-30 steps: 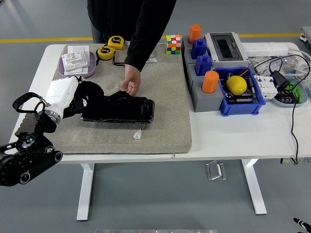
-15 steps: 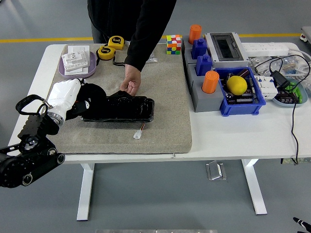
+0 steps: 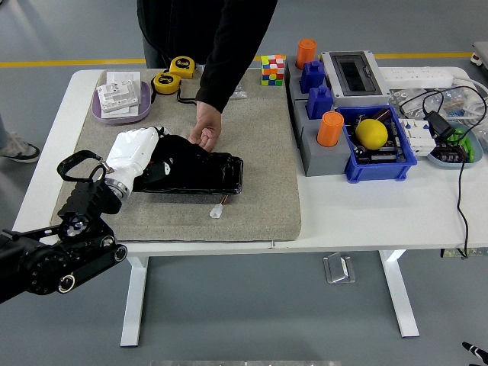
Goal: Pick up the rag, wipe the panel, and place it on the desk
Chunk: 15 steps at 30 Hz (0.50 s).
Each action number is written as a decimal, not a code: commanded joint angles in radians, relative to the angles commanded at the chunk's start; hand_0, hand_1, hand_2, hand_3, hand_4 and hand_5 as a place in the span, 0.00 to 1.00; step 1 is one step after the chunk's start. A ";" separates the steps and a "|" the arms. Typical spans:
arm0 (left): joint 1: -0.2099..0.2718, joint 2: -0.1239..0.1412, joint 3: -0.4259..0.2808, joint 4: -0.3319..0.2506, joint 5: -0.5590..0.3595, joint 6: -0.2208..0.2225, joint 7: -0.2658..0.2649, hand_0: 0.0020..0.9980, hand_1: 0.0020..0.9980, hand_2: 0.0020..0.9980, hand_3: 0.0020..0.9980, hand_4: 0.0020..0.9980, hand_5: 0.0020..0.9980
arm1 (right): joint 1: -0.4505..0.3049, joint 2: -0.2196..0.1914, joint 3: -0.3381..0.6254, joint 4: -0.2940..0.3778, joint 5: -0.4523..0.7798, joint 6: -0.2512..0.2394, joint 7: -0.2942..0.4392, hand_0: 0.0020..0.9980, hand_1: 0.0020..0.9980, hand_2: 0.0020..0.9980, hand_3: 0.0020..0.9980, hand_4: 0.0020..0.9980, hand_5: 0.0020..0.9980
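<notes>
One soft black rag [image 3: 177,155] bunches under our left hand [image 3: 136,152], fingers curled on it, flat against the stiff glossy panel [image 3: 200,175]; a person's hand [image 3: 204,133] steadies the far edge

White table [image 3: 366,221]. Directly on it: tan mat [image 3: 259,183] over the left half (on the mat: purple tray [image 3: 103,113] at far left, two yellow tape measures [image 3: 166,81]), grey block [image 3: 316,149], blue bin [image 3: 396,164], white power strip [image 3: 419,76], black cable [image 3: 460,191] at right.
</notes>
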 joint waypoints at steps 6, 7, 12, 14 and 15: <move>-0.005 -0.012 0.010 -0.003 -0.003 0.001 0.001 0.20 0.16 0.53 0.47 0.11 0.00 | 0.005 -0.008 -0.007 0.000 0.000 0.002 -0.003 0.77 0.58 0.70 0.61 1.00 0.56; -0.006 -0.013 0.011 -0.003 -0.004 0.002 0.001 0.20 0.16 0.53 0.47 0.11 0.00 | 0.005 -0.009 -0.008 0.000 -0.001 0.002 -0.003 0.77 0.58 0.70 0.61 1.00 0.56; -0.015 -0.029 0.025 -0.003 -0.012 0.002 0.002 0.20 0.16 0.53 0.47 0.11 0.00 | 0.009 -0.015 -0.014 0.000 0.000 0.003 -0.005 0.77 0.58 0.70 0.61 1.00 0.56; -0.018 -0.033 0.029 -0.003 -0.012 0.003 0.002 0.20 0.16 0.53 0.47 0.11 0.00 | 0.010 -0.016 -0.017 0.000 0.000 0.004 -0.006 0.77 0.58 0.70 0.61 1.00 0.56; -0.020 -0.036 0.033 -0.003 -0.015 0.002 0.003 0.20 0.16 0.53 0.47 0.11 0.00 | 0.011 -0.017 -0.018 0.001 0.000 0.004 -0.006 0.77 0.58 0.70 0.61 1.00 0.56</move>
